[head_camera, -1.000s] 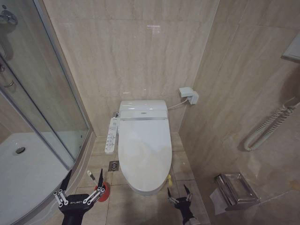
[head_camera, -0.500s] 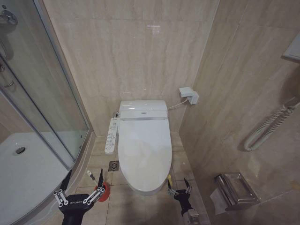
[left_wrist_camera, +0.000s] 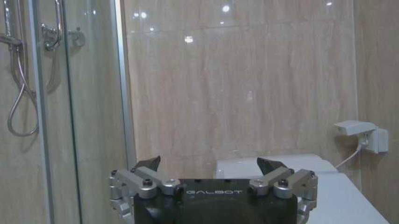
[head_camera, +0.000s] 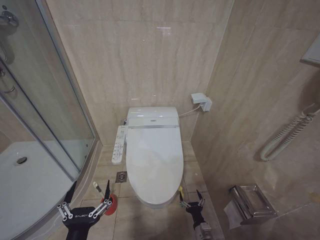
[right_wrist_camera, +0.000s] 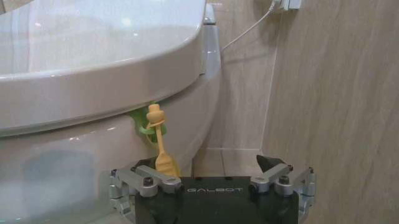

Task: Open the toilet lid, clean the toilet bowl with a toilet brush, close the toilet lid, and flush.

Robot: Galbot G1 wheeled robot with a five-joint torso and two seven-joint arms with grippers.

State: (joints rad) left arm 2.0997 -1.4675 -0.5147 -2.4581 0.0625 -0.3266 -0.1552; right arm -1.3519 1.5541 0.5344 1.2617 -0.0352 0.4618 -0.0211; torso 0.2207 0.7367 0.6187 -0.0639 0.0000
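Showing: one toilet lid (head_camera: 153,155), one toilet brush (head_camera: 101,192) in one red holder (head_camera: 110,203) beside the left gripper (head_camera: 86,199); one yellow handle (right_wrist_camera: 160,142) before the right gripper (head_camera: 192,200); two grippers.

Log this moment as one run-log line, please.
toilet lid: closed | right gripper: open, beside toilet bowl | left gripper: open, idle

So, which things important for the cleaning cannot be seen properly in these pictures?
- Inside of the toilet bowl: hidden in all views by the closed toilet lid.
- Toilet brush: in the head view, its head is hidden in the red holder, partly behind the left pincer.
- Yellow handle beside the bowl: its lower end is hidden behind the right pincer in the right wrist view.
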